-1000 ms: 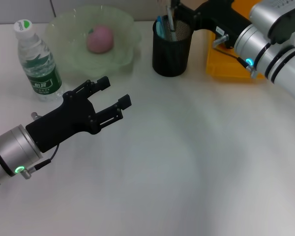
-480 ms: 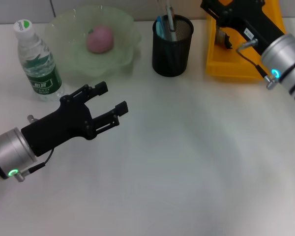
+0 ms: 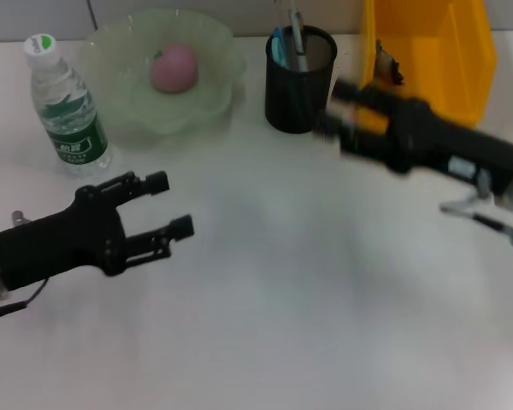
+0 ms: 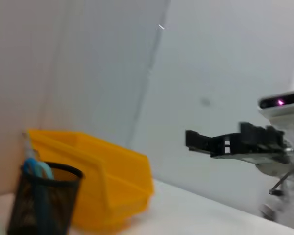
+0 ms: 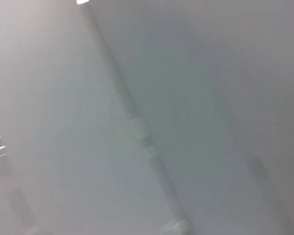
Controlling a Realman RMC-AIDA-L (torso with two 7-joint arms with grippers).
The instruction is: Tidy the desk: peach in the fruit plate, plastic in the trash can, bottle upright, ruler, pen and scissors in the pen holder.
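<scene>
From the head camera, the pink peach (image 3: pixel 173 67) sits in the pale green glass fruit plate (image 3: pixel 214 51). The clear plastic water bottle (image 3: pixel 66 107) stands upright beside it. The black mesh pen holder (image 3: pixel 299 81) holds a blue-handled item and a pen, next to the yellow plastic bin (image 3: pixel 436 51). The left claw (image 3: pixel 169 205) hovers over the white bench (image 3: pixel 265 307), fingers spread, empty. The right claw (image 3: pixel 333 120) is blurred, but its fingers are spread.

From the left wrist camera, the pen holder (image 4: pixel 41 203), the bin (image 4: pixel 112 181) and the right claw (image 4: pixel 198 141) appear.

The right wrist camera shows only grey wall.
</scene>
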